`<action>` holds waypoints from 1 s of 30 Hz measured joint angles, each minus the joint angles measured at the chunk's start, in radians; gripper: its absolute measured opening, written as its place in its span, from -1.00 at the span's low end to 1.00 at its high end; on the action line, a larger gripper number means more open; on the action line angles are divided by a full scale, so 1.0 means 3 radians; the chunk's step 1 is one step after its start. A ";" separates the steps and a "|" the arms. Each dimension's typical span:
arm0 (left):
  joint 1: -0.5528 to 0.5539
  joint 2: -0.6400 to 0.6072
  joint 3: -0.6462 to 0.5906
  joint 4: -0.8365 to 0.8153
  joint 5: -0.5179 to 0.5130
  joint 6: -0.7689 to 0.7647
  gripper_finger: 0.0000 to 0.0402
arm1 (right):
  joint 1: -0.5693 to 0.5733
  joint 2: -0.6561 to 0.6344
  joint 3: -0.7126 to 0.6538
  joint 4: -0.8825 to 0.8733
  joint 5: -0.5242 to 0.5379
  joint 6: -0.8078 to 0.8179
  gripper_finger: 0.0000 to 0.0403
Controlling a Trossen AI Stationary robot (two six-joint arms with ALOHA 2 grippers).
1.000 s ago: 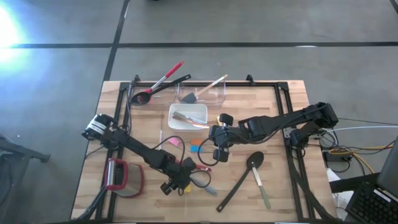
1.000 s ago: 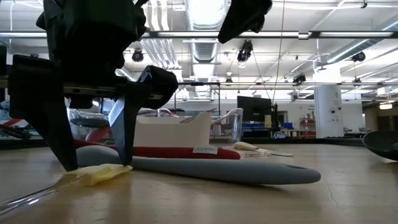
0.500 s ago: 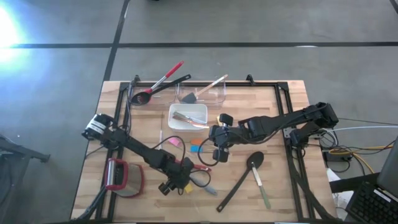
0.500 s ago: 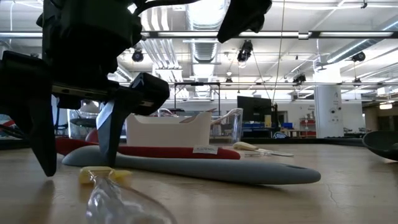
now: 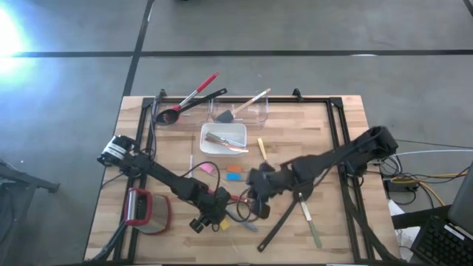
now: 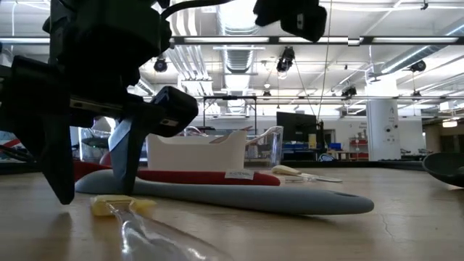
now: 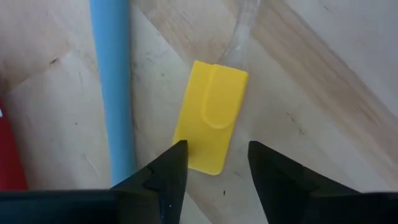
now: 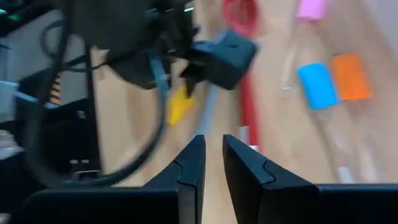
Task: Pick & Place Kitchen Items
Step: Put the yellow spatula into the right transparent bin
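Note:
A small yellow spatula head [image 7: 211, 124] with a clear handle [image 6: 159, 235] lies flat on the table near its front edge. My left gripper [image 7: 214, 165] is open and points steeply down, one finger on each side of the head's nearer end; I cannot tell whether they touch it. Beside it lie a grey-blue spatula [image 6: 239, 196] and a red utensil [image 6: 181, 176]. My right gripper [image 8: 214, 165] is shut, holds nothing and hangs above the table just right of the left one [image 5: 260, 209]. A black spoon [image 5: 284, 218] lies under the right arm.
A white square dish [image 5: 223, 138] and a clear tub [image 5: 240, 111] stand at the back centre. A red-and-grey gadget [image 5: 144, 210] sits at the near left. Pink [image 5: 209, 169], blue [image 5: 233, 176] and orange [image 5: 233, 168] pieces and a yellow stick [image 5: 261, 148] lie mid-table.
My right gripper has swung toward the table's near edge and the left gripper, sinking a little and rolling at the wrist. The yellow spatula has turned on the table: its clear handle has swung round while the head stayed between the left fingers.

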 joint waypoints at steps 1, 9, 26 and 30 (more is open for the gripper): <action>0.0000 0.0000 0.0000 0.0019 0.0008 0.0008 -0.15 | 0.0056 0.0024 0.0000 0.0058 0.0002 0.0067 -0.74; -0.0003 0.0000 0.0000 0.0048 -0.0259 0.0048 -0.19 | 0.0379 0.0198 0.0000 0.0552 0.0060 0.0443 -0.74; -0.0004 -0.0003 0.0020 -0.0056 -0.0097 -0.0111 -0.21 | 0.0504 0.0281 0.0000 0.0508 0.0318 0.0723 -0.74; -0.0005 -0.0007 0.0067 -0.0080 0.0264 -0.0303 -0.22 | 0.0505 0.0279 0.0000 0.0506 0.0318 0.0716 -0.74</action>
